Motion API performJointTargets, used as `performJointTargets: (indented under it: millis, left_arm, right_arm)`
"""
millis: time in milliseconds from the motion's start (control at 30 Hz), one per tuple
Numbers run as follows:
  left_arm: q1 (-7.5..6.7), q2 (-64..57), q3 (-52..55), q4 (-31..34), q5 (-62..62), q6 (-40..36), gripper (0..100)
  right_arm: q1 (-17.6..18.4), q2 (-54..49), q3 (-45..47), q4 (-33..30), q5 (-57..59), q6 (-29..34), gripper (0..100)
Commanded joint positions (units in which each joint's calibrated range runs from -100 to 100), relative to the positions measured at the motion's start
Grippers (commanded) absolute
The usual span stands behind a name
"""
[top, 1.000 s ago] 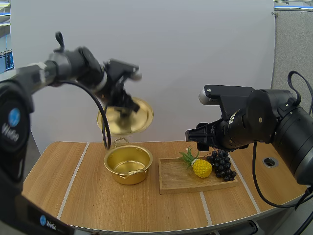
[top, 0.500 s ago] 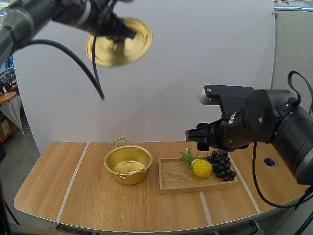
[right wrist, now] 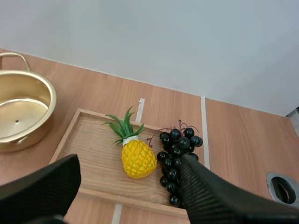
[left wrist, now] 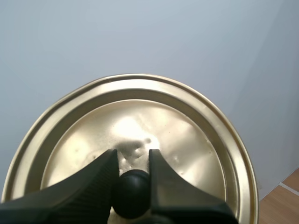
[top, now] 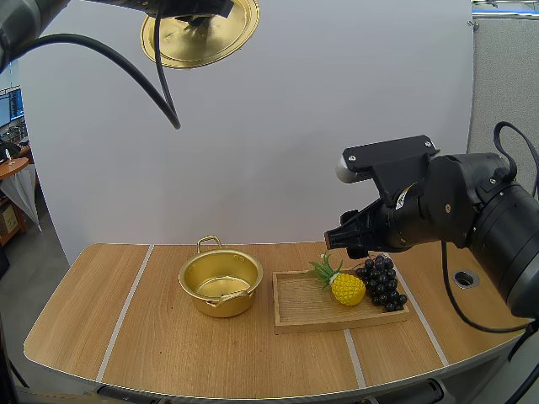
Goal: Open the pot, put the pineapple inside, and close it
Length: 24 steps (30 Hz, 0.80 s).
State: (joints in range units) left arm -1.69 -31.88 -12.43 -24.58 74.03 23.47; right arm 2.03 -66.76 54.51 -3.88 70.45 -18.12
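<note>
Hovering over pineapple point(top: 347, 289), my right gripper point(right wrist: 130, 161) stood spread; left gripper point(left wrist: 132, 161) pinched knob point(left wrist: 132, 193) of lid point(left wrist: 187, 140). Pineapple judged light, stiff: grasp yellow body.

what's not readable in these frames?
- High view: top of the lid, cut off by the frame edge.
- Right wrist view: some grapes behind a finger of the right gripper; pot cut by the frame edge.
- Left wrist view: lid's near rim, behind the left gripper.
</note>
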Motion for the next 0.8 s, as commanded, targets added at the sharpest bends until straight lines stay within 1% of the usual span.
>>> performJointTargets:
  millis: [0, 167, 267, 433, 500, 633, 700, 767]
  left_arm:
    - [-0.16, -0.27, -0.75, -0.08, -1.41, -0.67, 0]
    - [-0.16, -0.27, -0.75, -0.08, -1.41, -0.67, 0]
    - [-0.16, -0.27, -0.75, -0.08, -1.41, -0.67, 0]
    - [-0.16, -0.27, -0.75, -0.08, -1.41, -0.67, 0]
    - [-0.16, -0.27, -0.75, -0.08, -1.41, -0.67, 0]
    - [-0.16, -0.27, -0.75, -0.08, -1.41, -0.67, 0]
    - [-0.16, -0.27, -0.75, -0.08, -1.41, -0.67, 0]
    - [-0.16, -0.27, -0.75, -0.08, -1.41, -0.67, 0]
  right_arm:
    - [-0.22, 4.88, -0.32, -0.97, -3.3, -5.83, 100]
    - [-0.22, 14.51, -1.71, -1.11, -6.28, -6.87, 100]
    - [-0.22, 21.09, -5.6, -1.1, -6.28, -7.11, 100]
    - [-0.47, 31.68, -14.0, -0.03, -0.33, -9.9, 100]
    - [-1.35, 34.04, -15.83, 1.86, 0.3, -12.13, 100]
    - [-4.72, 37.58, -17.6, 9.66, 1.71, -20.17, 100]
    - [-6.51, 39.51, -17.47, 13.97, 4.45, -24.92, 100]
    - [-7.48, 40.77, -17.47, 15.65, 4.82, -27.11, 100]
